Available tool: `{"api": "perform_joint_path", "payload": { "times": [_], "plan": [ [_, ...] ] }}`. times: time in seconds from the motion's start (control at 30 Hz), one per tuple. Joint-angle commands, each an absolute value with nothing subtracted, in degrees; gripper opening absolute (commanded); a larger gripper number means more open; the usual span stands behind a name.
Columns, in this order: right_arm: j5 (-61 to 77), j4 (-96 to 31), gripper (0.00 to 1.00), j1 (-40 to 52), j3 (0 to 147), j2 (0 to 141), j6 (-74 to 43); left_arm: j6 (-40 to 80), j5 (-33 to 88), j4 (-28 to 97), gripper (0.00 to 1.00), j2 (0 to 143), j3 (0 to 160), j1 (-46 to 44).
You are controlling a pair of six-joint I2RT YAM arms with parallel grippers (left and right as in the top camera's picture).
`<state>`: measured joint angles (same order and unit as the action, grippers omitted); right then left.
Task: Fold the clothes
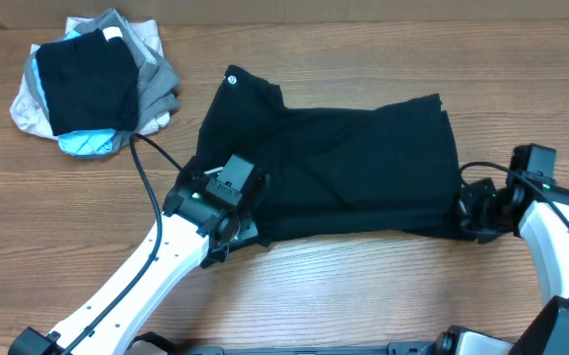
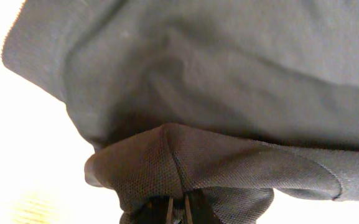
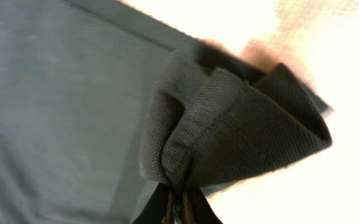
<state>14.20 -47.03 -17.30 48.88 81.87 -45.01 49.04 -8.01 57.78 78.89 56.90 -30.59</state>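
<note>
1. No lettering, brand name or number is readable in any view.
2. A small round white logo [image 1: 232,79] sits on the black shirt [image 1: 363,168], at its 10 o'clock corner, too small to make out.

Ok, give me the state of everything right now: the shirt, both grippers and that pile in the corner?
black shirt: spread on the table, not yet a neat fold, pinched at its left and right near corners.
left gripper: shut on the black shirt, fabric bunched above the fingers.
right gripper: shut on the black shirt, corner puckered.
garment pile: stacked at the far left, apart from the shirt, no gripper on it.
</note>
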Motion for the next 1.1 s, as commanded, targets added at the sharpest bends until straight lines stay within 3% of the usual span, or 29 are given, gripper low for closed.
{"api": "perform_joint_path", "payload": {
  "times": [0.0,0.43,0.5,0.53,0.6,0.63,0.83,1.07],
  "plan": [
    [14.11,-44.6,0.05,-15.2,50.59,83.02,-46.24,47.4,-13.32,56.42,0.04,79.4,57.78,-29.36],
    [13.58,-35.62,0.1,-13.13,50.59,88.16,-46.5,41.93,-17.3,48.36,0.04,79.64,57.36,-27.29],
    [13.58,-35.33,0.2,-13.06,50.59,88.23,-46.48,41.93,-18.48,47.94,0.05,80.09,57.36,-27.29],
    [13.58,-35.35,0.35,-12.84,50.59,88.23,-46.3,41.93,-18.65,47.88,0.1,80.49,57.36,-27.29],
    [13.58,-35.16,0.86,-12.21,50.59,88.23,-45.39,41.95,-18.61,47.7,0.7,81.38,57.36,-27.29],
    [13.58,-34.76,1.0,-11.68,50.59,88.23,-44.62,41.93,-18.68,47.62,1.0,81.97,57.36,-27.29],
    [15.25,-34.61,1.0,-10.46,52.03,87.92,-41.6,38.13,-18.63,46.81,1.0,82.7,58.43,-27.27],
    [17.21,-48.42,1.0,-10.66,61.93,85.54,-39.7,36.99,-8.45,52.05,1.0,82.72,64.53,-27.29]
  ]
}}
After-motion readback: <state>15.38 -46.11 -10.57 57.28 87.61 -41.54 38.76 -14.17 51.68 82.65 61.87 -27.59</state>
